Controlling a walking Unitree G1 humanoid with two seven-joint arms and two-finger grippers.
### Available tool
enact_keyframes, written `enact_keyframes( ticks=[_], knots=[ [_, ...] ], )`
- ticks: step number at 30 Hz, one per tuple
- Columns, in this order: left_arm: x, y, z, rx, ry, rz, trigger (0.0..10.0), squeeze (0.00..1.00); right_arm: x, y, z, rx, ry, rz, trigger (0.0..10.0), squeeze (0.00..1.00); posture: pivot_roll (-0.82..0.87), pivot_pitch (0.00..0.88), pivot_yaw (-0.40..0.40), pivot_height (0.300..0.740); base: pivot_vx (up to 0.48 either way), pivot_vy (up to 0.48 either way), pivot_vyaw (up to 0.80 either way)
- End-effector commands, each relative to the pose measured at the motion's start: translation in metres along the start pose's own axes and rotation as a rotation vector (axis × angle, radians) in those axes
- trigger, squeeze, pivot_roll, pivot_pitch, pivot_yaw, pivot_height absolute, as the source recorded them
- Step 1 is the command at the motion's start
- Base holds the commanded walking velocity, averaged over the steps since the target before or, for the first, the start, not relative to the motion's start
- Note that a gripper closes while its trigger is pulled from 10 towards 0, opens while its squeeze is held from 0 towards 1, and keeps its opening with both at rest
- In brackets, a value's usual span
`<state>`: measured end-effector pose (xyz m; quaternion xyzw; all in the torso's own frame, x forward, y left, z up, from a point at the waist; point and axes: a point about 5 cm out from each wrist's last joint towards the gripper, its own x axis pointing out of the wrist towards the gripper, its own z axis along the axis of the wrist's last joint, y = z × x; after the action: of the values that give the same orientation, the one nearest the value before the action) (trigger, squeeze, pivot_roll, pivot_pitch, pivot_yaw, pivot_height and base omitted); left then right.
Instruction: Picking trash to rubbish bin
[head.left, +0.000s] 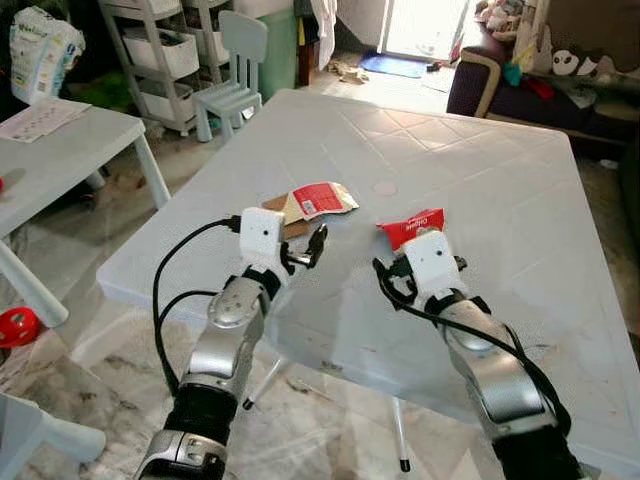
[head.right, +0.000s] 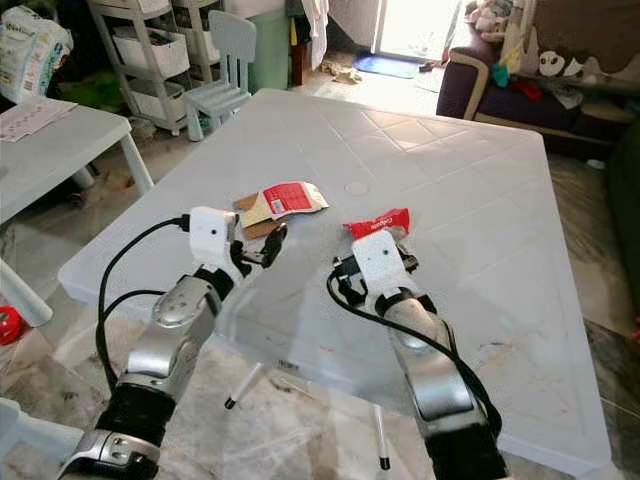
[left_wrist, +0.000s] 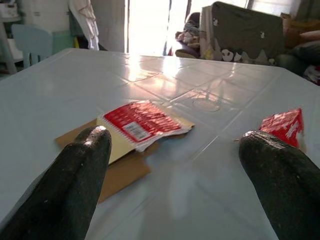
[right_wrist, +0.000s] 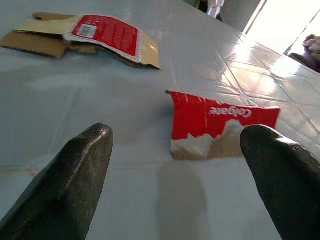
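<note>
While both silver arms reach over the near edge of the white plastic table, the head views show two pieces of trash on its quilted, diamond-embossed top. A flattened red-and-tan wrapper lies on a scrap of brown cardboard, just ahead of the left gripper. A torn red Colgate carton sits just ahead of the right gripper. Around the table stand a small pale-blue chair, a grey drawer rack, a second white table bearing a paper sheet, and a dark sofa with soft toys. A red object lies on the marbled floor.

Seen along the left wrist, the two black, grainy fingers stand wide apart, the wrapper and cardboard between and beyond them, untouched.

Seen along the right wrist, the fingers are likewise spread, framing the carton, which stands crumpled on its ragged white-torn edge, apart from both tips.
</note>
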<state>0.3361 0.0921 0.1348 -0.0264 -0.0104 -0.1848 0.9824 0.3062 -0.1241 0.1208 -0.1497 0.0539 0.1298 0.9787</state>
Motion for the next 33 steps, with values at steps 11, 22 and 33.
enact_keyframes(
  ticks=[11, 22, 33],
  knots=[
    [-0.003, 0.017, 0.004, 0.033, -0.016, 0.086, 10.0, 0.0, 0.001, 0.002, 0.016, -0.029, -0.088, -0.007, 10.0, 0.0, -0.06, 0.046, -0.035, 0.74, 0.0, 0.0, 0.0],
    [0.017, 0.037, 0.007, -0.001, -0.015, 0.071, 10.0, 0.0, -0.007, 0.015, 0.03, 0.019, -0.158, 0.06, 10.0, 0.0, -0.1, 0.044, -0.006, 0.74, 0.0, 0.0, 0.0],
    [0.035, 0.021, 0.0, -0.025, 0.038, -0.024, 10.0, 0.0, -0.037, 0.008, 0.029, 0.037, -0.176, 0.052, 10.0, 0.0, -0.23, 0.11, -0.003, 0.74, 0.0, 0.0, 0.0]
  ],
)
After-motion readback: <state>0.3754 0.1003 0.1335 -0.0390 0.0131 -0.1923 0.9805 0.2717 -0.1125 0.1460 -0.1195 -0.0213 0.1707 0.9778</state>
